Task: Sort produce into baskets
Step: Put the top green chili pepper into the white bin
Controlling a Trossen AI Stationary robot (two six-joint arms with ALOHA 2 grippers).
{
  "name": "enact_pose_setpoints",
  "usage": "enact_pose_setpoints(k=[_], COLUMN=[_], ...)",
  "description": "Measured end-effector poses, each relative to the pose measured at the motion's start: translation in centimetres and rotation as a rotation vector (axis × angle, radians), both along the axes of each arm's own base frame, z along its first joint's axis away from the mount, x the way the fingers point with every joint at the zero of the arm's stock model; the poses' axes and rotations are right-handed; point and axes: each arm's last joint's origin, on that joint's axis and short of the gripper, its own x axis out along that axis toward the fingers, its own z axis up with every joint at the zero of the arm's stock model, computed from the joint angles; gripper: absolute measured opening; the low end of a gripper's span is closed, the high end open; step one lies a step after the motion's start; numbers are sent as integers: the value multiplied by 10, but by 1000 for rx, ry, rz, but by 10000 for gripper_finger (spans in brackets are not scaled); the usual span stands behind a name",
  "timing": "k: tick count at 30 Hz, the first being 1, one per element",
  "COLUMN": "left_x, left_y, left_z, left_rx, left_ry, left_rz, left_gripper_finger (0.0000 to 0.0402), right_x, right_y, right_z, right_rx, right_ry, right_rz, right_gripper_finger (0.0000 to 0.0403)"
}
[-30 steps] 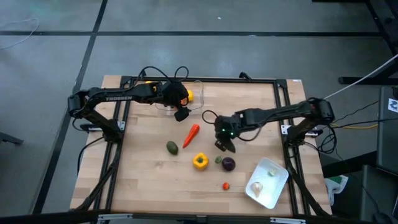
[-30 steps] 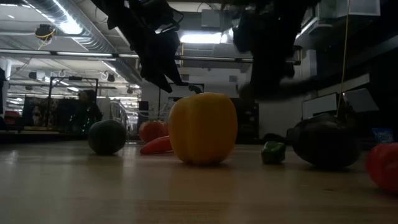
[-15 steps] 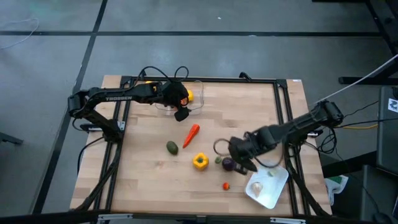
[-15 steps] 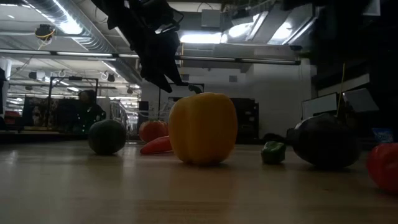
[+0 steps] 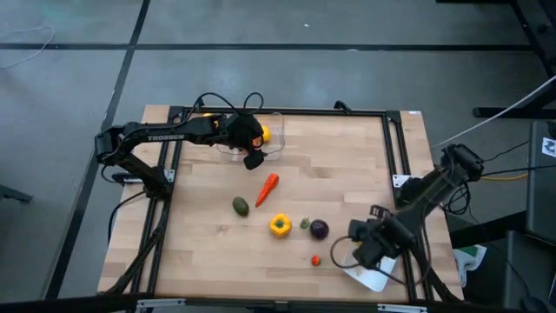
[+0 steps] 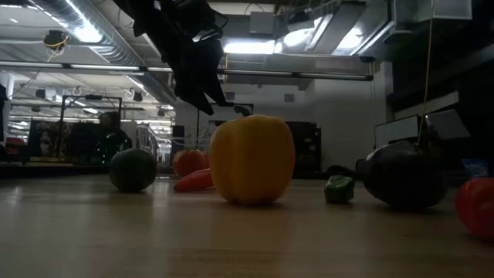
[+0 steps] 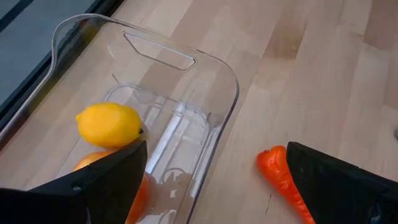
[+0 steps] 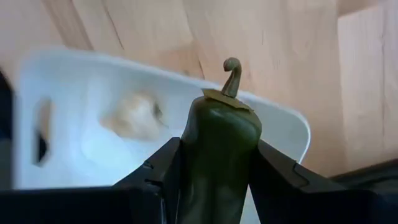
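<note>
**Green pepper held just above the white tray**

In the high view I see the white tray (image 5: 372,278) at the lower right of the frame, and my right gripper (image 5: 365,252) hangs over its upper left part. In the right wrist view it pinches a green pepper (image 8: 219,155), long axis upright with stem up; the tray with the white garlic (image 8: 134,117) lies directly behind it. I judge only a release is needed. My left gripper (image 5: 253,159) waits spread beside the clear tub (image 7: 155,118), upper left.
</note>
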Motion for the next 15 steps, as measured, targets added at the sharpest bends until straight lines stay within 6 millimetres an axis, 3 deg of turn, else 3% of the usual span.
enact_pose_setpoints(k=[5, 15], left_x=[0, 0], left_y=[0, 0], left_z=[0, 0], left_rx=[0, 0], left_ry=[0, 0], left_rz=[0, 0], left_gripper_finger=[382, 382], right_x=[-12, -18], right_y=[1, -7], right_z=[-16, -37], right_rx=[-75, -141], right_ry=[15, 41], right_rz=[41, 47], right_gripper_finger=[147, 147])
